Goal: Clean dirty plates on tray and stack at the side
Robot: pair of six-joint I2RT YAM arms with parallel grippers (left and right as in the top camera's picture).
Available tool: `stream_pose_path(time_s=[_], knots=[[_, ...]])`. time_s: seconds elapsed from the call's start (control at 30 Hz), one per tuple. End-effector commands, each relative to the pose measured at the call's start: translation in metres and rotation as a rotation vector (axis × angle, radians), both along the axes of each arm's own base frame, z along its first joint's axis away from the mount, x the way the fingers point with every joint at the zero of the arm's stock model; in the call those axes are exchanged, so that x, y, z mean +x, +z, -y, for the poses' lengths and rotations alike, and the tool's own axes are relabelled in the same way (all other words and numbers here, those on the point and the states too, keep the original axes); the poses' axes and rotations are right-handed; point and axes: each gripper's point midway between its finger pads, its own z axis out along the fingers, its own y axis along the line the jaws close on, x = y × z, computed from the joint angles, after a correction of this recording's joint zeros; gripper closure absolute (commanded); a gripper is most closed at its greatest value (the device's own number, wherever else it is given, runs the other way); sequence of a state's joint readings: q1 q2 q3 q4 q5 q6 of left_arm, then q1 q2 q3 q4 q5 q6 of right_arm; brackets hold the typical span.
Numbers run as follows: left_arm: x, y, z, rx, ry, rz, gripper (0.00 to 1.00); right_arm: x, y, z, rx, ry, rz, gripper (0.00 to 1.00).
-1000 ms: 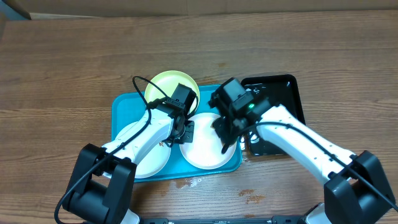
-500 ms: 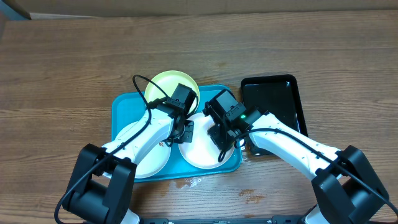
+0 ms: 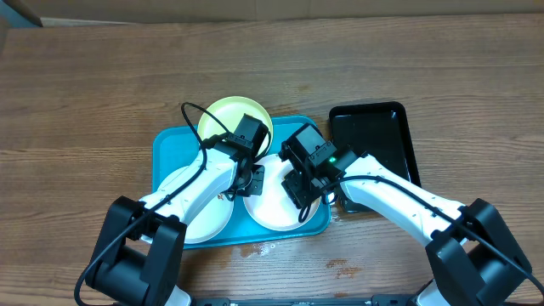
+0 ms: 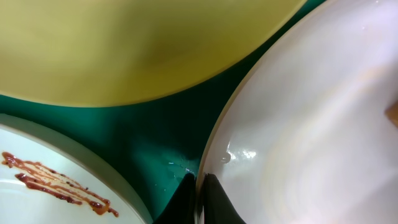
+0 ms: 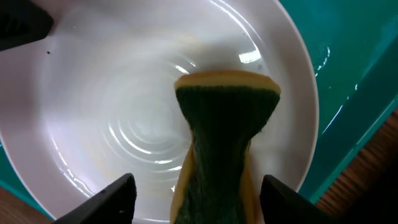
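The left gripper has its fingers pressed together on the rim of the middle white plate, pinching that edge where it meets the floor of the turquoise tray. The right gripper hangs over the same plate with its fingers spread wide. Between them a sponge (green scouring face toward the wrist camera, yellow foam at its edges) lies flat on the plate's wet inner surface. Neither finger clearly touches it, though the gap on one side is slim. This plate's visible surface shows no smear, only a glossy film and concentric ridges. The left white plate lies in the near left part of the tray just beside it and carries a reddish-brown smear. The pale yellow-green plate sits at the tray's far edge, overhanging the rim. All three plates lie close together, with teal tray floor showing between them in the left wrist view. A glossy black tray lies just to the right of the turquoise one on the wooden table.
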State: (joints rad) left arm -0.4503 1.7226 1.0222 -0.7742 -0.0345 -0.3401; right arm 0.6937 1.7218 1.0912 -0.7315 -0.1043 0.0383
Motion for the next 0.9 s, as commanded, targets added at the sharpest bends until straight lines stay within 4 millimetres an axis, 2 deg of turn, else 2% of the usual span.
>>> stream_pose_path(time_s=[0.0, 0.23, 0.43, 0.5, 0.63, 0.73, 0.8, 0.87], knots=[[0.006, 0.000, -0.001, 0.016, -0.012, 0.008, 0.95, -0.010, -0.012, 0.007, -0.016, -0.006, -0.028, 0.37], [0.005, 0.000, -0.001, 0.018, -0.010, 0.006, 0.95, -0.015, -0.016, 0.011, -0.028, -0.013, -0.046, 0.43], [-0.003, -0.009, -0.004, 0.025, -0.012, -0.010, 0.96, -0.015, -0.016, 0.012, -0.029, -0.017, -0.048, 0.55], [-0.004, -0.010, -0.004, 0.026, -0.013, -0.011, 0.96, -0.017, -0.018, 0.014, -0.034, -0.017, -0.053, 0.67], [-0.007, -0.013, -0.006, 0.031, -0.013, -0.019, 0.96, -0.023, -0.025, 0.018, -0.046, -0.017, -0.068, 0.78], [-0.011, -0.017, -0.008, 0.037, -0.016, -0.025, 0.96, -0.026, -0.029, 0.021, -0.051, -0.021, -0.075, 0.79], [-0.013, -0.020, -0.009, 0.037, -0.016, -0.027, 0.96, -0.025, -0.029, 0.021, -0.052, -0.021, -0.074, 0.85], [-0.014, -0.021, -0.010, 0.038, -0.017, -0.027, 0.96, -0.025, -0.029, 0.021, -0.053, -0.022, -0.070, 0.96]])
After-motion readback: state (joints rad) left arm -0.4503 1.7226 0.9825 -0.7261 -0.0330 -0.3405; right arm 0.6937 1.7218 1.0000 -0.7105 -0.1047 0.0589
